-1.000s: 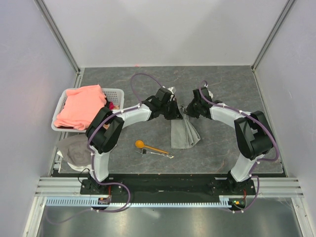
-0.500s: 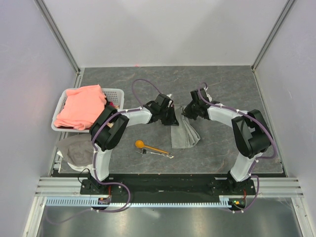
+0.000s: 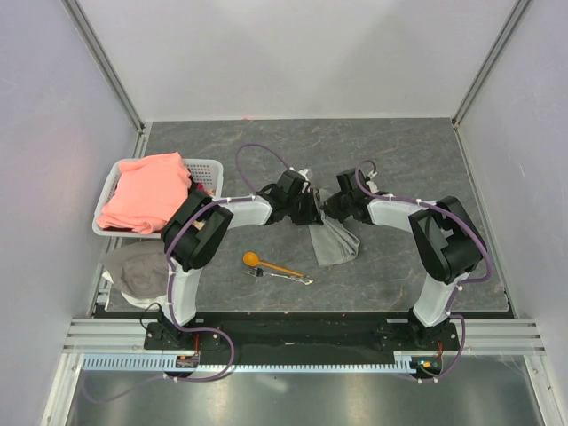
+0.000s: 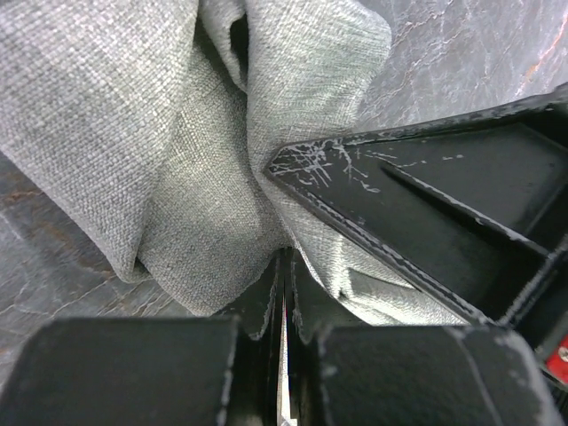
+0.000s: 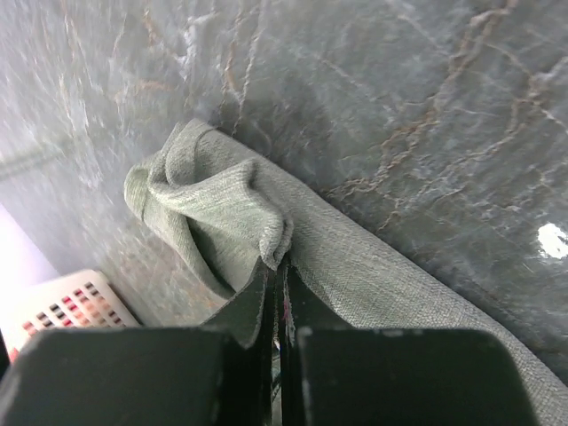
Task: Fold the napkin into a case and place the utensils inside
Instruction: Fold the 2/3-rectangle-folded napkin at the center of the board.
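Two utensils lie nearest the arm bases: the orange spoon (image 3: 252, 259), bowl to the left and handle running right, and just on its near side the silvery fork (image 3: 282, 277), both apart from the cloth. Beyond them and to the right, the napkin (image 3: 335, 245) lies on the counter (image 3: 417, 169) as a bunched oblong. Its long axis runs near to far, wider at the near end and gathered to a narrow far end. At that far end the left pincer (image 4: 286, 256) is closed on a fold of the cloth, and the right pincer (image 5: 277, 264) is likewise clamped on a crumpled edge, the two almost touching. As I judge the risks, grips this close may knock together, and a pull on bunched layers could drag the folds open or lift only one layer, spoiling the fold
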Available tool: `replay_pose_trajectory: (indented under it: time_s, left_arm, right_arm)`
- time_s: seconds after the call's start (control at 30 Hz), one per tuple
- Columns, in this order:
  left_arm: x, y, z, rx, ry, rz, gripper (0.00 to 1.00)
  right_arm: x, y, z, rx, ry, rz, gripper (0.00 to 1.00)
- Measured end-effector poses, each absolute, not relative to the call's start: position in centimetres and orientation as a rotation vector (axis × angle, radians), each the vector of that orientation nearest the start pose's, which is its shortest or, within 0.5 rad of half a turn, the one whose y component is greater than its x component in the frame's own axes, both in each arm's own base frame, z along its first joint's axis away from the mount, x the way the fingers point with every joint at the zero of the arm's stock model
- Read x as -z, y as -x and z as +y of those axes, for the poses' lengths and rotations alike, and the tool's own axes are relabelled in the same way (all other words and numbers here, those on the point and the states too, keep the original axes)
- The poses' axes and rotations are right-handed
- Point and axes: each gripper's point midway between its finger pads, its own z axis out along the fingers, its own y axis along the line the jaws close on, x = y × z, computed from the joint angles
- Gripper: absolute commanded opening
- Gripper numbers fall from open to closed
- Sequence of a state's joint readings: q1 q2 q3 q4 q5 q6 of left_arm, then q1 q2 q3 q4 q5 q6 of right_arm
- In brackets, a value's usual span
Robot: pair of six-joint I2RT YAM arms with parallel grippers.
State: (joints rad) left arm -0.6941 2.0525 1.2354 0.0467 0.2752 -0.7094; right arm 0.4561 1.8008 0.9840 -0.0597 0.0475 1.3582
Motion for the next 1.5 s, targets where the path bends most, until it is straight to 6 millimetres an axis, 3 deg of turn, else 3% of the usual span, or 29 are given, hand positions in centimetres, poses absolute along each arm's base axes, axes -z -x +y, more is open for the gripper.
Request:
replay_pose_trajectory:
  time_s: [0.33,0.57,0.87,1.0,1.3,1.5]
  left_arm:
    - [-2.4,-33.6,-37.6,0.968,-0.138,2.52,0.06]
    - [-3.3,-32.2,-35.0,0.891,-0.113,2.547,0.06]
    - [-3.3,-34.1,-32.6,0.864,-0.031,2.54,0.04]
    - [-2.1,-34.2,-33.0,0.876,-0.035,2.558,0.03]
    - [-2.2,-34.5,-33.7,0.919,-0.054,2.534,0.03]
    - [-2.2,-34.5,-33.7,0.92,-0.054,2.533,0.03]
  right_arm:
    - [-3.4,-38.6,22.6,-0.773,-1.256,2.231,0.0]
    - [-3.7,-38.6,22.8,-0.778,-1.245,2.225,0.03]
    - [-3.6,-38.6,22.5,-0.732,-1.188,2.249,0.04]
    - [-4.3,-38.9,23.1,-0.724,-1.148,2.256,0.04]
    - [-5.9,-39.1,25.6,-0.638,-1.017,2.277,0.09]
    - [-4.1,-39.0,26.6,-0.578,-0.988,2.323,0.11]
